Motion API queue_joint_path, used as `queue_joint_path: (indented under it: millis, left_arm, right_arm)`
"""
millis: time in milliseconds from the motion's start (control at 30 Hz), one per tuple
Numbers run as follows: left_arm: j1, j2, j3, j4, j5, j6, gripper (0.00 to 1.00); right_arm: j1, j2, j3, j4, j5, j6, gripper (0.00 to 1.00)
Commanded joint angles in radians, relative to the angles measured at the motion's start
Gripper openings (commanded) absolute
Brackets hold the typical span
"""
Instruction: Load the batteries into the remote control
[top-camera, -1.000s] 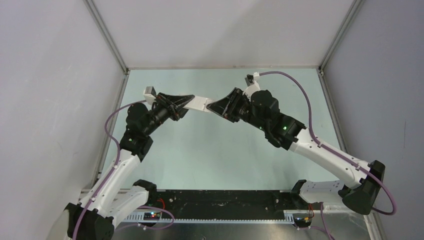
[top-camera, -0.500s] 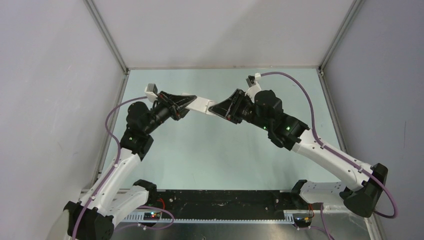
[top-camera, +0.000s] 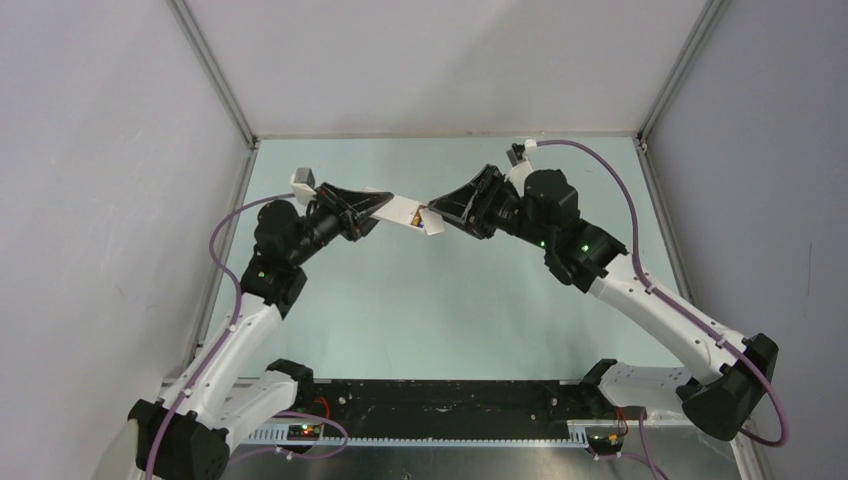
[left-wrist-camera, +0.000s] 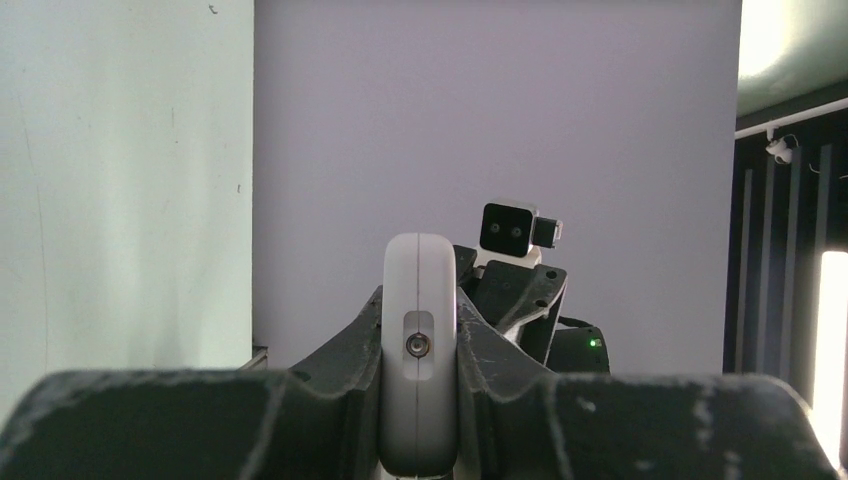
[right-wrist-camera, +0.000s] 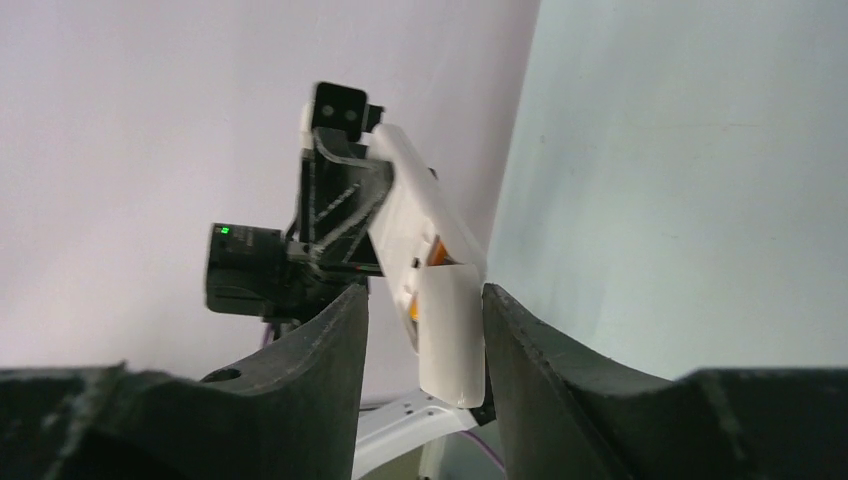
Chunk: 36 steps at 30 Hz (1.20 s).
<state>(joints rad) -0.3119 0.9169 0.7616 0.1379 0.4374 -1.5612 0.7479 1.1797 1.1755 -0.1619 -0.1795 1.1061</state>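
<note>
Remote (top-camera: 405, 210), orange battery (right-wrist-camera: 437, 256) inside, is clamped in your left tool (top-camera: 378, 204); right tool (right-wrist-camera: 424, 300) apart around lid (right-wrist-camera: 452, 340).

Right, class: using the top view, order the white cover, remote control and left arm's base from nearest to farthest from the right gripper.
1. White cover: at the tip of the right gripper.
2. Remote control: just to its left.
3. Left arm's base: bottom-left corner.
</note>
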Motion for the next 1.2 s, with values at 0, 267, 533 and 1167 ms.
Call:
queue_joint_path:
  millis: [0,267,533,1167]
  left_arm:
    - [0.003,0.0,0.004,0.015,-0.004,0.009,0.0]
    - [0.003,0.0,0.004,0.015,-0.012,0.007,0.0]
    - [0.002,0.011,0.006,0.012,-0.016,0.004,0.0]
    - [0.003,0.005,0.008,0.012,-0.008,0.007,0.0]
  right_arm:
    - [-0.022,0.018,0.002,0.103,-0.122,0.082,0.5]
    - [-0.027,0.059,-0.022,0.137,-0.21,0.141,0.46]
    - [-0.031,0.068,-0.023,0.096,-0.246,0.121,0.32]
    - [-0.079,0.016,-0.105,0.339,-0.263,0.214,0.0]
